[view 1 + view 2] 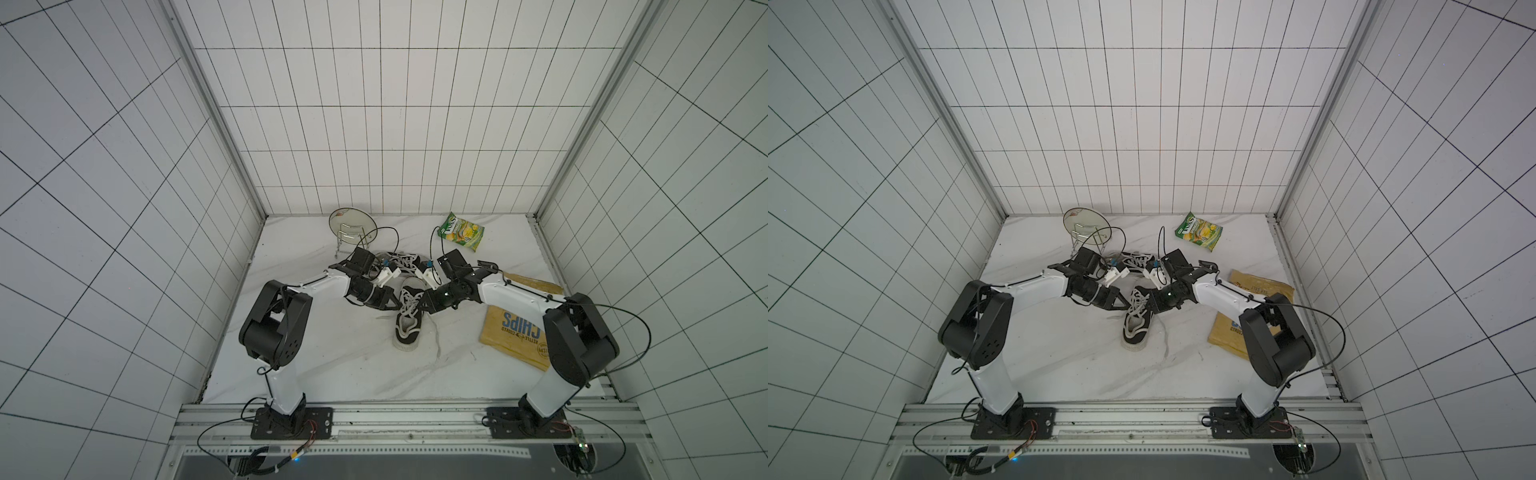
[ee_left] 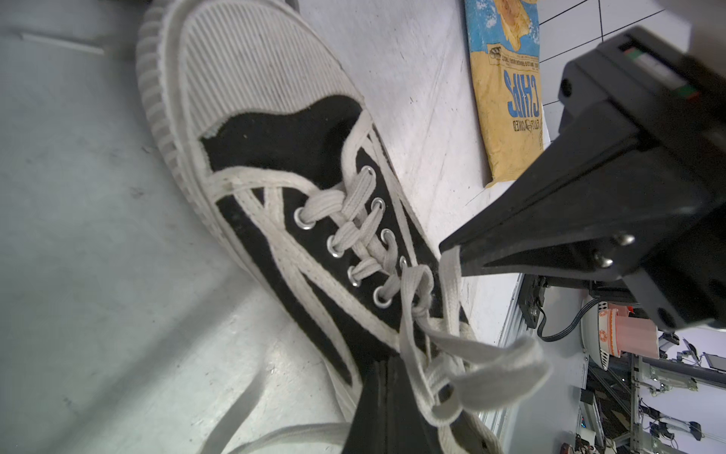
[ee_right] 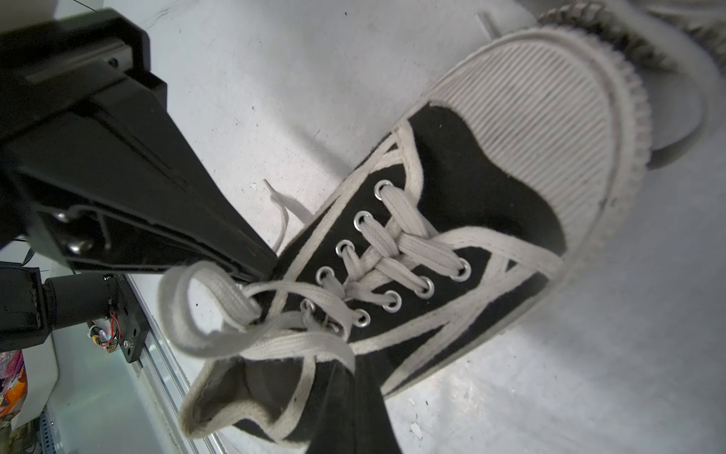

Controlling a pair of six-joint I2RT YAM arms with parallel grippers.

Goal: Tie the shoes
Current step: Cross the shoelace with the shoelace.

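Though boxed on three sides by white, black-gridded walls [image 1: 374, 124], fronted along the lower edge by aluminium rail [image 1: 415, 415]; between, pale marble-veined tabletop [image 1: 332, 374]. At right, yellow chips bag [image 1: 515, 332]; upper centre, green packet [image 1: 461, 232] and plate [image 1: 357, 216]. Dead centre, near shoe [image 1: 409, 328], heel toward lower edge; far shoe [image 1: 401, 262] crosswise just above. Left gripper [image 3: 269, 271] and right gripper [image 2: 448, 251] both pinched tight on the near shoe's white laces [image 2: 491, 369].

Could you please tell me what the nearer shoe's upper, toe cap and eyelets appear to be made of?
The upper looks like black canvas, matte and woven. The toe cap is probably white rubber, ribbed and scuffed. The eyelets seem metal: shiny silver rings.
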